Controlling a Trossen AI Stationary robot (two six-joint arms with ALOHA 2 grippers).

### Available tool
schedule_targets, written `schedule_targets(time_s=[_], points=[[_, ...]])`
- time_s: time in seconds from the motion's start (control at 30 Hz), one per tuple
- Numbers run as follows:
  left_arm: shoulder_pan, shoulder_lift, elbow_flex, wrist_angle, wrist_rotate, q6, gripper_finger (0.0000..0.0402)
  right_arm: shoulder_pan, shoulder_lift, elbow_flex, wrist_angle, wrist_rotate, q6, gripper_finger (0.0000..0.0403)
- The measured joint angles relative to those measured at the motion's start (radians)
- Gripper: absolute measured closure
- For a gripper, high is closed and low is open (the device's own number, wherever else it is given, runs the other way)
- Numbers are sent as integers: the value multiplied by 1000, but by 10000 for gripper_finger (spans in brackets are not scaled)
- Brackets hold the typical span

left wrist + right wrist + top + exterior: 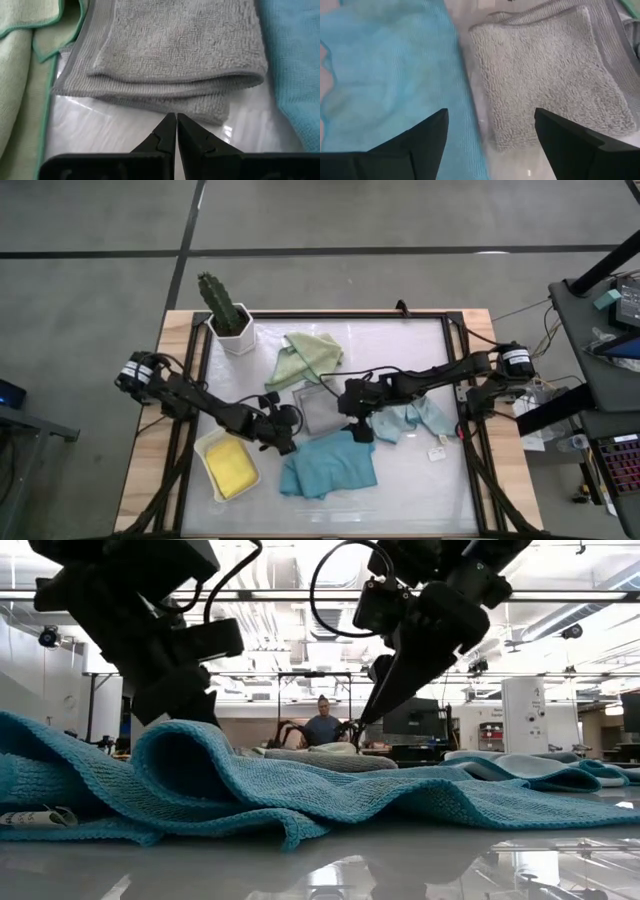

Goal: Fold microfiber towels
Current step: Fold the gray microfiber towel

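While teal towel (328, 468) sprawls at front, folded grey towel (320, 408) sits just behind it; left gripper (291, 420) pinched shut beside grey, holding nothing; right gripper (352, 412) spread wide, empty, at grey's other side; sage green towel (310, 357) beyond grey.

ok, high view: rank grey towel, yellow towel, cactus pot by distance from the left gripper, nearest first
From the left gripper, shut, near the table's middle:
1. Grey towel: folded, right beside the fingertips, toward the right arm.
2. Yellow towel: in the white tray, at the left front.
3. Cactus pot: back left corner, plainly farthest.
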Motion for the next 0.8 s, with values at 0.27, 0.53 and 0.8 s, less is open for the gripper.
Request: schedule_targets(time_s=[0.27,0.53,0.8], points=[[0,-36,-1,-3,-2,4,402,-28,-4,0,-64,0,32,109],[20,-130,-1,-4,1,50,402,-56,-10,2,-178,1,-57,72],[29,-199,-43,-2,4,63,402,-56,-31,2,-250,-3,-164,69]])
